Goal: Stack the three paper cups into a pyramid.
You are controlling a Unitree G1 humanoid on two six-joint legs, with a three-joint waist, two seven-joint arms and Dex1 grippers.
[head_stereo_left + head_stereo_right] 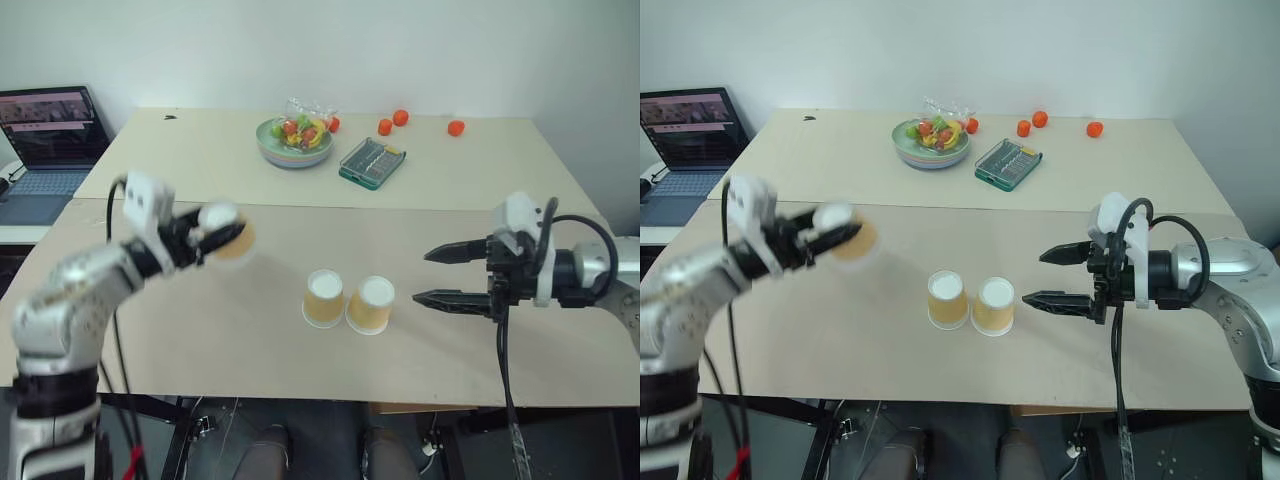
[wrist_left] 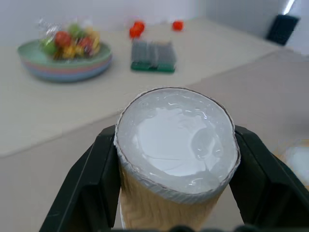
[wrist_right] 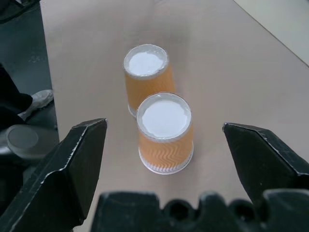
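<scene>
**Third cup in the air, base pair waiting**

With two of the three paper cups already upside down and touching side by side near the front middle of the desk [image 1: 250,330], capping step in hand. Left base cup [image 1: 323,298] and right base cup [image 1: 370,305] both white base up, forming the bottom row. Third cup [image 2: 176,154] clamped by its ribbed sides in the left gripper [image 1: 215,235], closed tight on it, held clear of the desk well to the left of the pair, white base toward the wrist camera. Right gripper [image 1: 440,275] spread wide and empty, hanging just right of the pair, fingers aimed at them.

Next, probably: carry across, centre over the seam between the two bases, lower level, then let go gently. Risk of nudging the light base cups apart or landing off-centre and tipping.
</scene>
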